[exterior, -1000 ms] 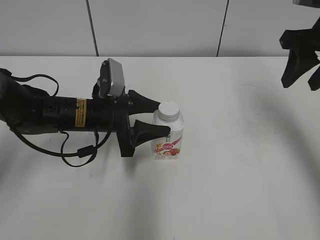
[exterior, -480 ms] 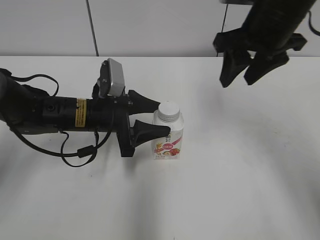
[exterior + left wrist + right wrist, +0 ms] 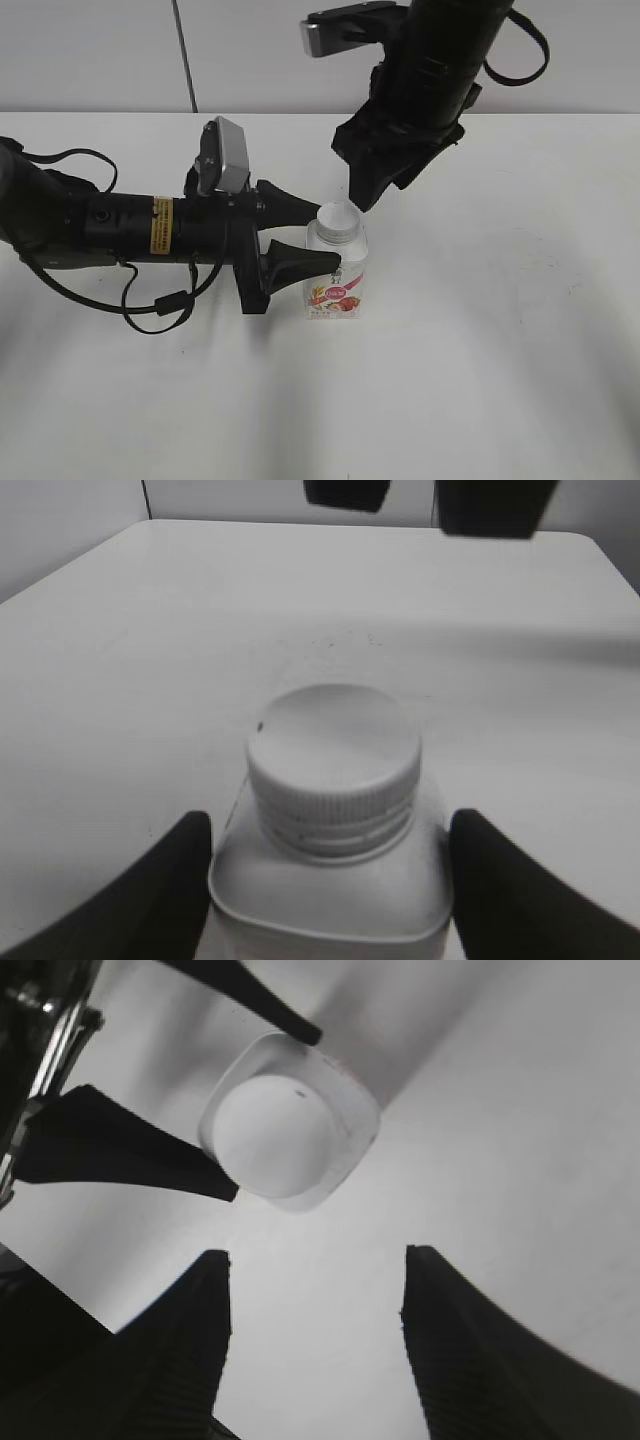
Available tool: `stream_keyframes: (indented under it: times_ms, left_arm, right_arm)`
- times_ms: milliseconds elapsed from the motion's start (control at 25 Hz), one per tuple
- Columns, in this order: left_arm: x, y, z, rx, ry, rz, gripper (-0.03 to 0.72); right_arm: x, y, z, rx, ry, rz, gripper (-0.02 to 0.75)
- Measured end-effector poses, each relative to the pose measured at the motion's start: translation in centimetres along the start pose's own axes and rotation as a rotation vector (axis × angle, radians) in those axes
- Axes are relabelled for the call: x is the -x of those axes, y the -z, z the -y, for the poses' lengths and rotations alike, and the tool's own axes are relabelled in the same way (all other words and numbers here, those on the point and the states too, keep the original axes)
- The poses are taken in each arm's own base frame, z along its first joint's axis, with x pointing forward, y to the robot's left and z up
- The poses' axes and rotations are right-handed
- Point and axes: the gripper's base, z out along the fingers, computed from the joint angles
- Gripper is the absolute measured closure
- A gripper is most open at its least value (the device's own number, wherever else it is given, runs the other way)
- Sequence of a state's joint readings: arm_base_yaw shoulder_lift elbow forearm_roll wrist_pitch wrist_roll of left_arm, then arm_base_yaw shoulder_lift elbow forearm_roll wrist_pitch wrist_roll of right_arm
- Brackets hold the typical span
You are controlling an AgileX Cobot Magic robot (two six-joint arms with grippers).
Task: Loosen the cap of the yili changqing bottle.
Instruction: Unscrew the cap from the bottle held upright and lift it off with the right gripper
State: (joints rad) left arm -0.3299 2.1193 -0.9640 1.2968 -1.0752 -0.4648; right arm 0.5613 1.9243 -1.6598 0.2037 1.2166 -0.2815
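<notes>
Overhead, the right gripper (image 3: pixel 362 195) hangs with jaws open and empty above the ribbed white plastic cap (image 3: pixel 338 221), while the left gripper's (image 3: pixel 325 236) jaws clamp the squat white bottle (image 3: pixel 337 276) upright.

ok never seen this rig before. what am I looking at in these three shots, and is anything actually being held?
It is a two-armed robot at a white table. The wide shot comes from a camera in front, looking down at a slant. The other two come from cameras on each arm's wrist.

The only loose object is a small white bottle with a pink-red label, standing upright, its white cap on.

The left gripper lies low along the table, its fingers on either side of the bottle's body, holding it; its wrist camera looks across the cap.

The right gripper hangs above, holding nothing. Its wrist camera looks straight down: open fingers, with the cap below and off to one side, not touched.
</notes>
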Motion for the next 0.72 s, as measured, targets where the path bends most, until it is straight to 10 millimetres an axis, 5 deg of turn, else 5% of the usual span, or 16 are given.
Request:
stream_keyframes:
  times_ms: [360,720]
  left_arm:
    - [0.0,0.0,0.0,0.000,0.000,0.000,0.249]
    - [0.0,0.0,0.0,0.000,0.000,0.000,0.249]
  right_arm:
    - [0.9,-2.0,-1.4,0.042,0.112,-0.028,0.301]
    - [1.2,-1.8,-1.7,0.060,0.069,-0.013,0.301]
